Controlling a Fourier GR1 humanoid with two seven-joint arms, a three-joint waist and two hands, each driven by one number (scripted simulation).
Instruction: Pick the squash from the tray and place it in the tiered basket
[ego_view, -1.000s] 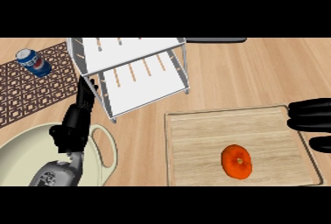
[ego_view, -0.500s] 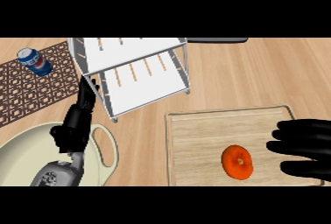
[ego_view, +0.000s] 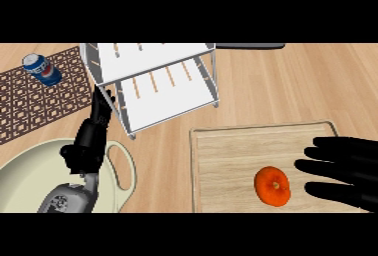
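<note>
The orange squash (ego_view: 274, 186) lies on the wooden tray (ego_view: 221, 165) at about five o'clock, and the right hand (ego_view: 347, 170), fingers spread just beside it, could nudge the round fruit rolling away from the tiered basket (ego_view: 159, 80).

Orange squash (ego_view: 274, 186) flat on wooden tray (ego_view: 229, 165); white tiered basket (ego_view: 159, 82) apart.

soda can (ego_view: 41, 69) — upper left, on patterned mat (ego_view: 37, 102) | cream pan (ego_view: 29, 170) — lower left
</note>
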